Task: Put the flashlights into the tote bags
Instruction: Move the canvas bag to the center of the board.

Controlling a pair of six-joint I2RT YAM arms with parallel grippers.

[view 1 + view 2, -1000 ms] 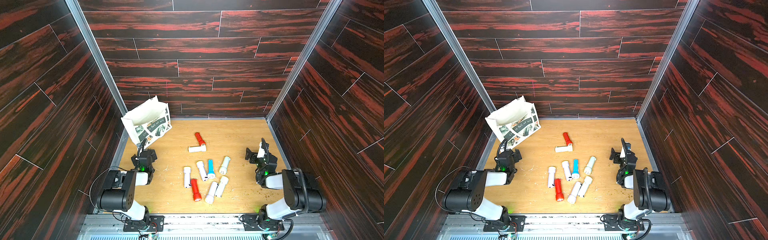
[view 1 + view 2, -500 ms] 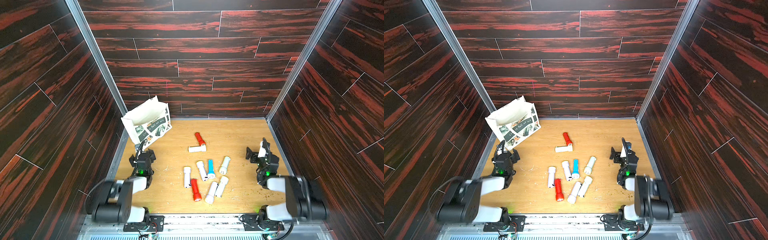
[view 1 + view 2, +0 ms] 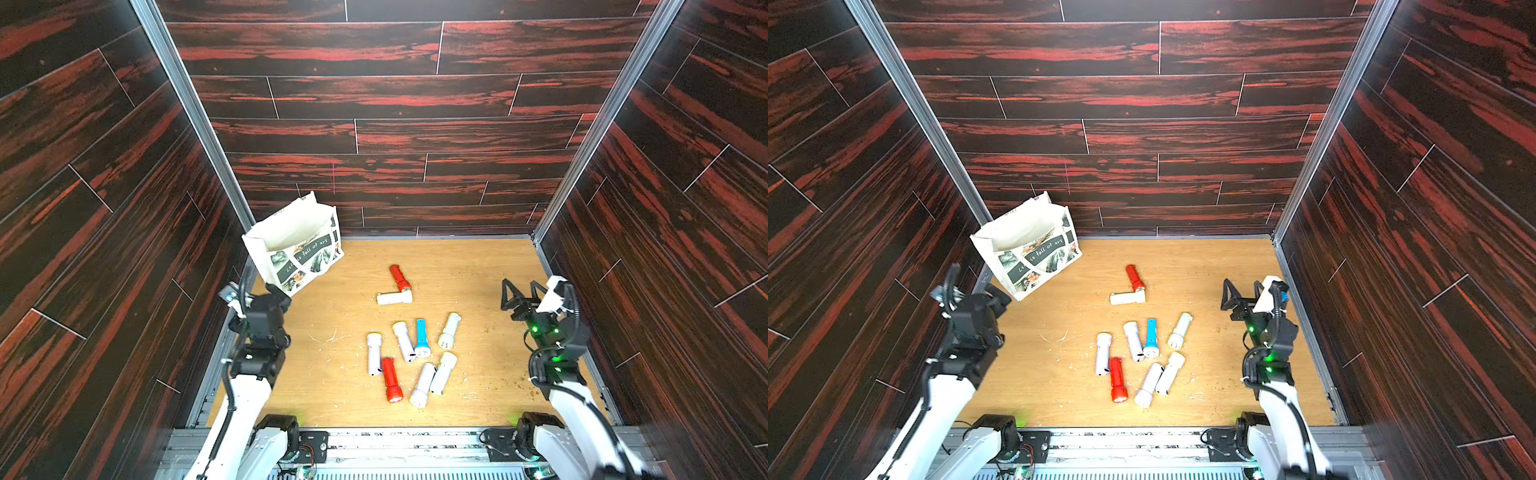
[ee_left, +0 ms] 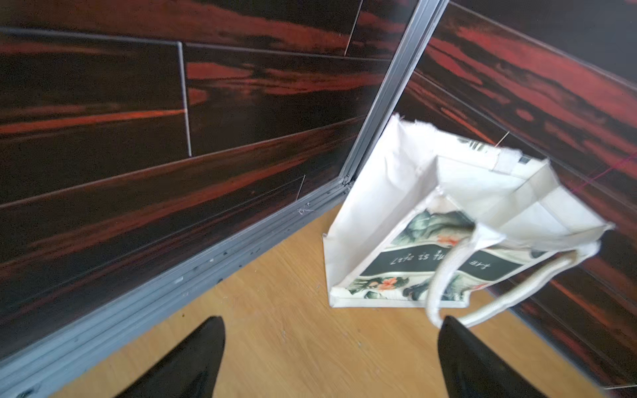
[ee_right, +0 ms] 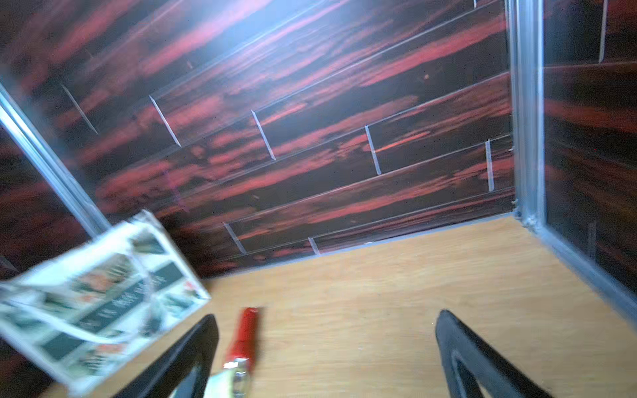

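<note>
Tote bag (image 4: 413, 206) standing in corner, mouth open; strap handle (image 4: 435, 286) hangs by one of spread, empty fingers (image 4: 462, 358).

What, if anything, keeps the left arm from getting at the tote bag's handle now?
Probably nothing, so yes: the left arm has open, empty jaws, only bare table lies ahead, and the handle of the tote bag hangs close by one jaw.

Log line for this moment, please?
left gripper: open, empty, facing tote bag | right gripper: open, empty | flashlights: nine lying on table, none gripped
</note>
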